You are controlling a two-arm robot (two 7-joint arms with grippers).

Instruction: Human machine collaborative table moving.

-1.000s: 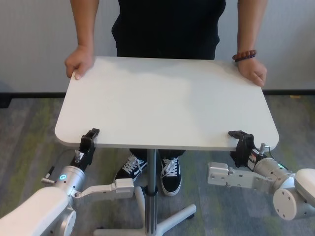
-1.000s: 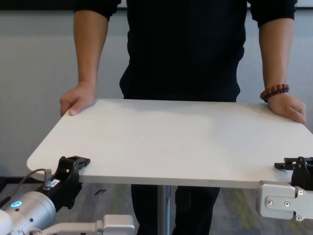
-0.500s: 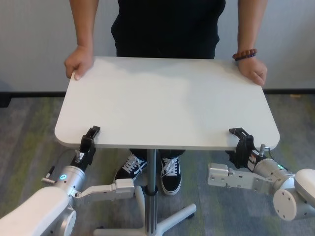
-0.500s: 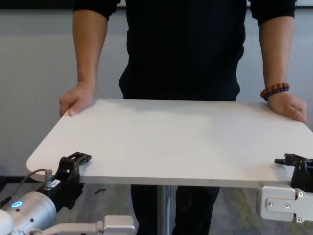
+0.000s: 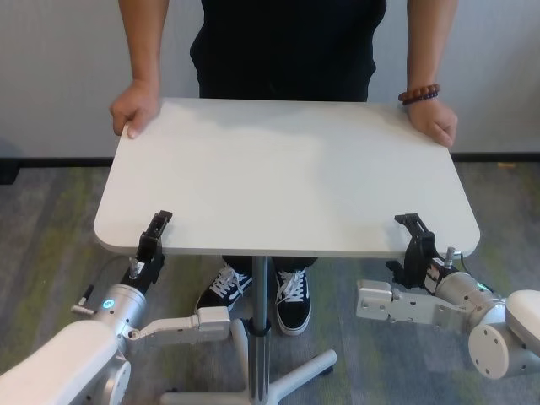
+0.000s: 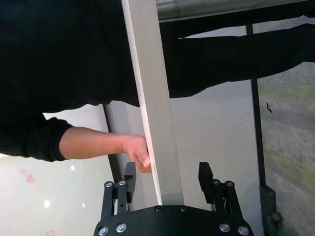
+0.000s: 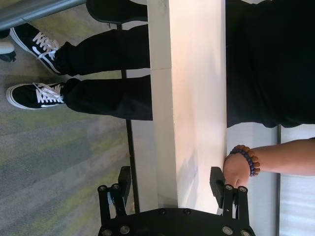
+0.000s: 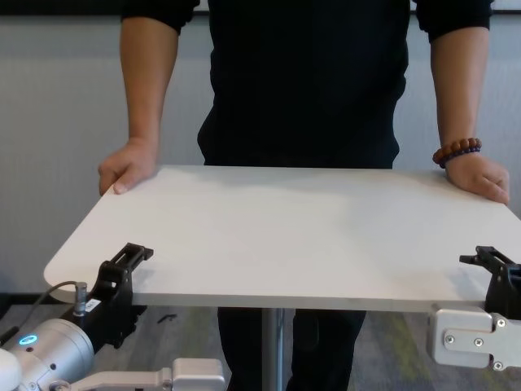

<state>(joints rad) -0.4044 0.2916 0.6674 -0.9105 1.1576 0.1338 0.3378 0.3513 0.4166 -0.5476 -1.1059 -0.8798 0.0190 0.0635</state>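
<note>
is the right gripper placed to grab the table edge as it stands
Probably yes. The right gripper is open with the near edge of the table already between its fingers, one above the top and one below. Nothing blocks it; it only needs to close.

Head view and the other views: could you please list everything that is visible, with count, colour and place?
table: one, white top, centre, between the person and the robot
pedestal leg: one, silver, under the table, centre
sneakers: two, black with white laces, on the floor beside the leg
carpet: one, grey-green, the floor
bracelet: one, brown beads, on the wrist at the far right corner
human: one, black top, far side, one hand on each far corner
left gripper: one, black, open around the near edge, left
right gripper: one, black, open around the near edge, right
</note>
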